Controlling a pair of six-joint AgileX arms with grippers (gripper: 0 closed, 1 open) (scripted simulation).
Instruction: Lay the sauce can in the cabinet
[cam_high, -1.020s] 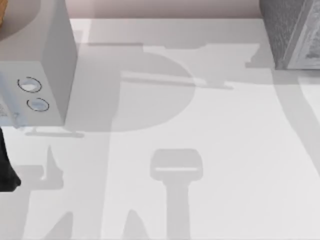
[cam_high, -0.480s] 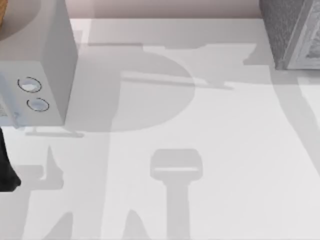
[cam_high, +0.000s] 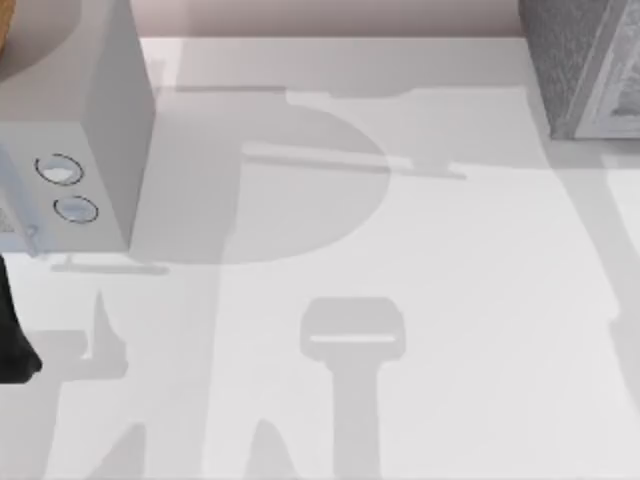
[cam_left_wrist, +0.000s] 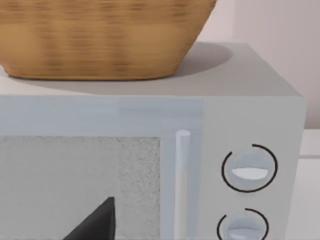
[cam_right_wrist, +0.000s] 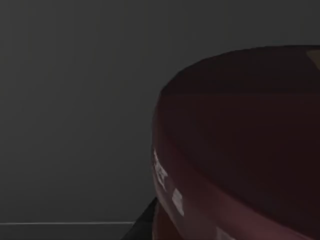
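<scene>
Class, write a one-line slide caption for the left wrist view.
Woven basket resting on top of a white microwave, whose door handle and two round knobs face the camera.

left arm at table's left edge

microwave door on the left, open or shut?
Shut. In the left wrist view the microwave door sits flush with the front, its handle beside the knobs, no gap visible.
</scene>
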